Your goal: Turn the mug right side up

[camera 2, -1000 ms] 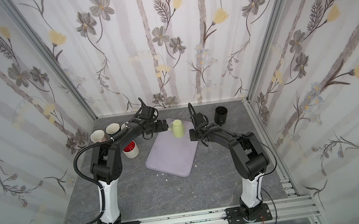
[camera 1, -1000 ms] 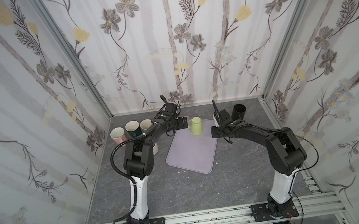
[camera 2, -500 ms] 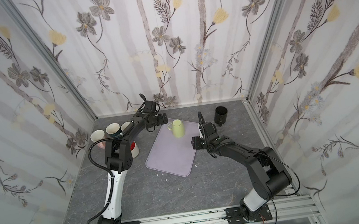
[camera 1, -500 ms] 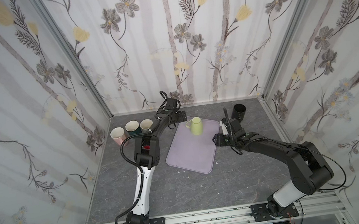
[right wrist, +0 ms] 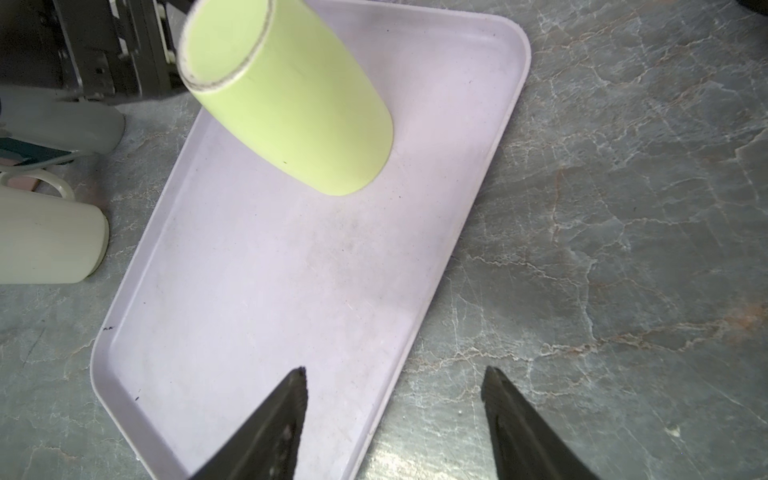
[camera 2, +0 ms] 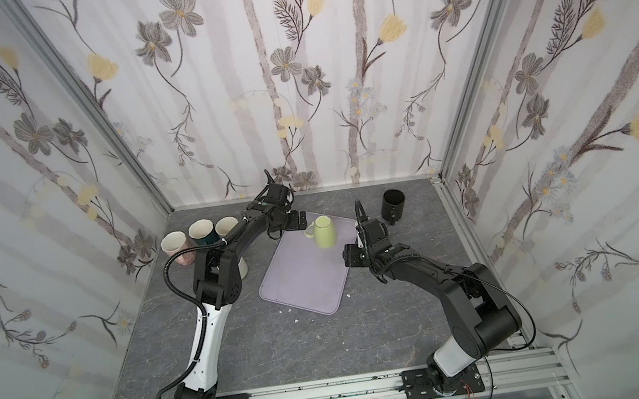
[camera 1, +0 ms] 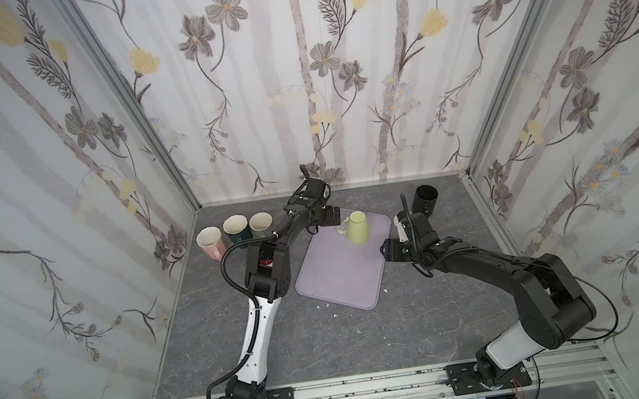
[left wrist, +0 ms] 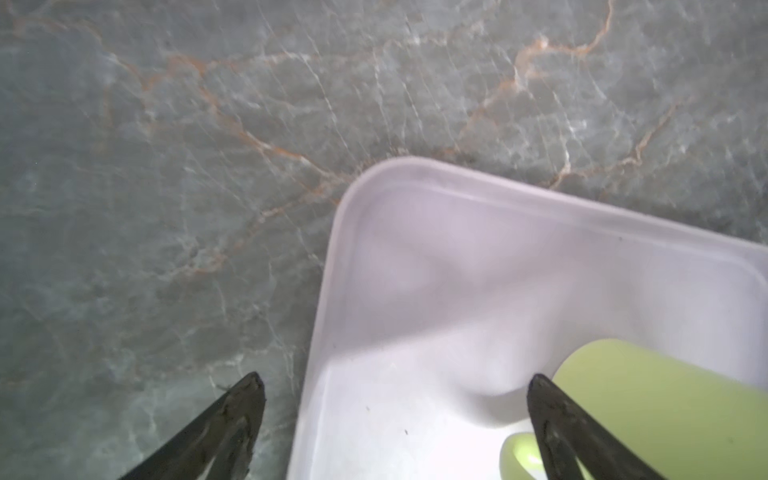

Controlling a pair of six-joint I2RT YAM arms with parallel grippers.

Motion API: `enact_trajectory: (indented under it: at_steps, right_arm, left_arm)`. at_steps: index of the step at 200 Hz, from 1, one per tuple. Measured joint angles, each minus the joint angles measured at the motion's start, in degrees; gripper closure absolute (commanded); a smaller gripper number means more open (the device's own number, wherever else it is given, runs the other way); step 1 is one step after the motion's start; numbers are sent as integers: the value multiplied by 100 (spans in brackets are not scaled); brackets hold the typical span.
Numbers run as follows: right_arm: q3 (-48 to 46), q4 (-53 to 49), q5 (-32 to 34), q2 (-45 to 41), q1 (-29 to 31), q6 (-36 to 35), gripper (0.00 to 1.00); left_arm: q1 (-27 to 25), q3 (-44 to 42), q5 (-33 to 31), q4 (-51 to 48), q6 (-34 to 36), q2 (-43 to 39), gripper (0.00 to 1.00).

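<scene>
Change: right gripper drawn back from mug to the near side edge of tray; left arm stretched out further.
Mug: upside down, base up, at tray's far end.
Left gripper: jaws wide apart, empty, one finger just beside handle.
Right gripper: jaws apart, empty, clear of mug.
Step, judged: grasp before the flip.
Method: centre jaws on handle or body, clamp firmly, lift clear of tray, then rotate, set down mouth up.
</scene>
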Motion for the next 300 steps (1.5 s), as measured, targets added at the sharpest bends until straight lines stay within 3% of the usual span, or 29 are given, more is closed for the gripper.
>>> enact_trajectory:
  at_steps: [72,125,166,209,237,261,300]
  right_arm:
    - [-216,192,0,-221,-28,17,33]
    - [-671,339,-7,-758,-114,55,34]
    - [-1231,634,-33,-1220,-223,155,32]
    - [-1864,1073,-284,-1849,-328,236,29]
    - [-2358,1381,-446,-2465,-466,243,26]
    - [-2758,1690,-573,-3132,-557,236,24]
    - [-3200,2026,-684,-4070,-612,142,20]
  left_arm:
    - [-581,-2002,-31,610,52,-1309,0]
    - [-927,-2549,133,623,-11,-2164,0]
    - [-1196,-2455,387,503,-7,-2271,2]
    - [-1259,-1799,442,275,306,-1784,22]
    - [-1257,-1499,372,114,452,-1517,29]
    - [-1270,-1331,295,105,535,-1386,45]
    - [-1283,-960,162,-20,610,-1147,50]
